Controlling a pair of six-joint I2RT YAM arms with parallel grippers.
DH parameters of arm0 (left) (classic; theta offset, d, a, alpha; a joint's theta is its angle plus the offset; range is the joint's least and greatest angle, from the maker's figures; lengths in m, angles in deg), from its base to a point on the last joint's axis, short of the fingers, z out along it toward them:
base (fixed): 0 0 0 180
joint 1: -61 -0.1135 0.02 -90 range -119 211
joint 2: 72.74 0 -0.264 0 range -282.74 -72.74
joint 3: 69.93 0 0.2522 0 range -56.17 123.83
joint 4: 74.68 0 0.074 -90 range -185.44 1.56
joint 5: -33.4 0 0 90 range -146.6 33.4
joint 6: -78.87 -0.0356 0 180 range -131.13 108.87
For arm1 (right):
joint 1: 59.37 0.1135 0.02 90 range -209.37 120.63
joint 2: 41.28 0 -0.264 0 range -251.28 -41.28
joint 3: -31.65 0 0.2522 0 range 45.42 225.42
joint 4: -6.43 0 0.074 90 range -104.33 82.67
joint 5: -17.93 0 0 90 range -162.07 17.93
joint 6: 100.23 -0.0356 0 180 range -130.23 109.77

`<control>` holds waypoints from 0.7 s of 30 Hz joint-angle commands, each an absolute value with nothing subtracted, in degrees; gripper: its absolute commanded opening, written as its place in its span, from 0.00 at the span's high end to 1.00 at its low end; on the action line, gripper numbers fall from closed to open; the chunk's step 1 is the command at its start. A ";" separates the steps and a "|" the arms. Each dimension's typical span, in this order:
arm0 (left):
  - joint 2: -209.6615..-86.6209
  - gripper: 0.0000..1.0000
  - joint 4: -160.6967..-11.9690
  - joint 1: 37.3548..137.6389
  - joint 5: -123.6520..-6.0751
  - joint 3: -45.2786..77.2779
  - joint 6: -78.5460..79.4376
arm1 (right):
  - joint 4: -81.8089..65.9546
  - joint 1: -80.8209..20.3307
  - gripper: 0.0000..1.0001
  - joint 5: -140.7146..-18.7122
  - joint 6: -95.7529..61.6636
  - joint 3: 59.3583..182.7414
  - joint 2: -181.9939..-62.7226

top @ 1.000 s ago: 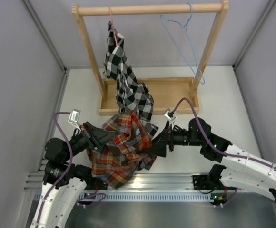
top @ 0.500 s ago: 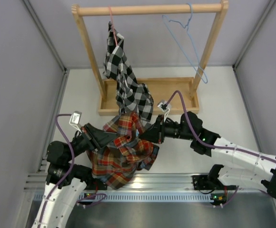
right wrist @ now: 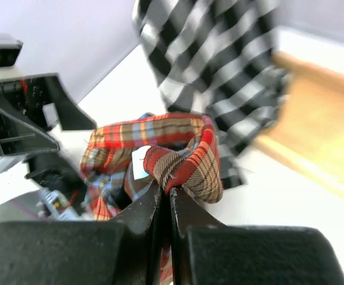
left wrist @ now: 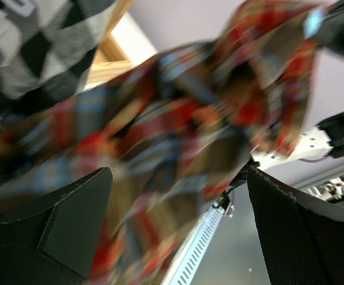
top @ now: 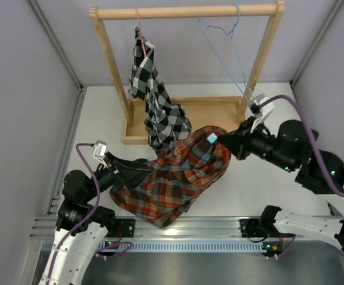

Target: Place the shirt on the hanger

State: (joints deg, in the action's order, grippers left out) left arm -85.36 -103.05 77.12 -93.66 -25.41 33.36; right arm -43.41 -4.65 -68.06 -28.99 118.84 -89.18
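Observation:
The red, orange and blue plaid shirt (top: 178, 178) hangs stretched between the two arms over the near half of the table. My right gripper (top: 228, 142) is shut on a fold of the shirt (right wrist: 184, 160) near its white label; the jaws (right wrist: 171, 191) are pressed together on the cloth. My left gripper (top: 130, 169) stands open at the shirt's left edge. Its fingers (left wrist: 47, 225) are wide apart, and blurred plaid cloth (left wrist: 178, 130) lies loose between and beyond them. The light-blue wire hanger (top: 238, 16) hangs empty at the right end of the rod, above and behind my right gripper.
A wooden rack (top: 187, 10) stands at the back on a tray-like base (top: 213, 116). A black-and-white checked shirt (top: 154, 89) hangs on a pink-red hanger at the rod's left and reaches down to the plaid shirt. Grey walls close in both sides.
My right gripper shut on the shirt and pulled it up and to the right, towards the rack. My left gripper opened and let go. The shirt has spread out.

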 commanded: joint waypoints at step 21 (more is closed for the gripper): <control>-100.15 0.02 -93.91 95.41 -72.03 -38.67 32.01 | -74.14 -4.09 1.00 -69.24 -11.73 129.05 -93.75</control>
